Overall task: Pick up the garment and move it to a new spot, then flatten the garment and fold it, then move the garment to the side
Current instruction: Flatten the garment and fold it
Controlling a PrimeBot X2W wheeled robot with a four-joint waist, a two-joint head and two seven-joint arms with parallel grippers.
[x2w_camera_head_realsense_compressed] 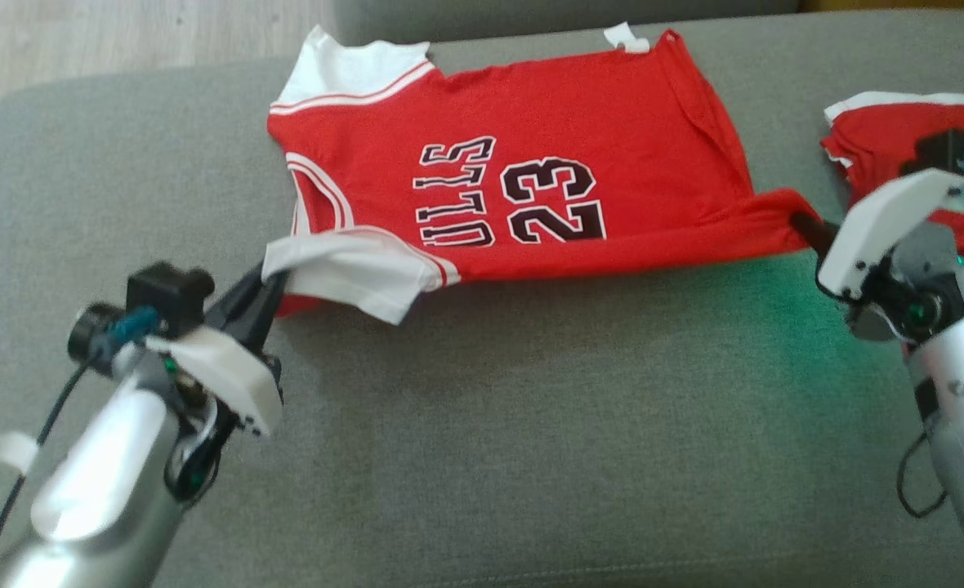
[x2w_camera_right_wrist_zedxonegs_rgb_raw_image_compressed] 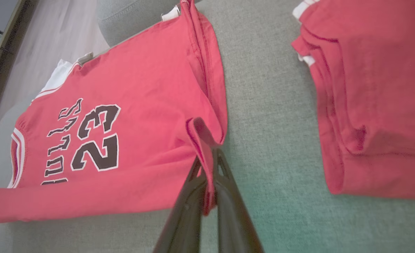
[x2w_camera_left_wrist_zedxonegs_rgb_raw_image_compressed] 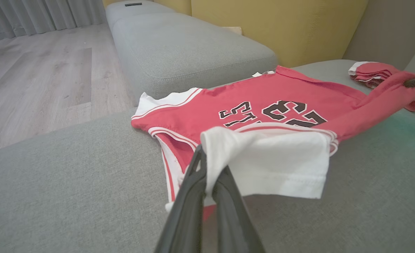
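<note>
- Garment [x2w_camera_head_realsense_compressed: 531, 147]: one red jersey, spread on the grey cushion [x2w_camera_head_realsense_compressed: 531, 425].
- Two grippers: left gripper [x2w_camera_head_realsense_compressed: 265, 282] pinches its white sleeve [x2w_camera_head_realsense_compressed: 351, 273], right gripper [x2w_camera_head_realsense_compressed: 801, 222] pinches its red hem [x2w_camera_head_realsense_compressed: 768, 211].
- One folded red garment [x2w_camera_head_realsense_compressed: 899, 135] lies apart, rightward.

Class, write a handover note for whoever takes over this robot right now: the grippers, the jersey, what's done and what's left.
Red jersey: spread print-up on the grey cushion, with its near edge lifted between the two grippers.
Left gripper: shut on the white sleeve.
Right gripper: shut on the near hem corner.
Done: jersey laid out, mostly flat.
Left: fold it, then move it aside, perhaps near the folded red garment.
</note>
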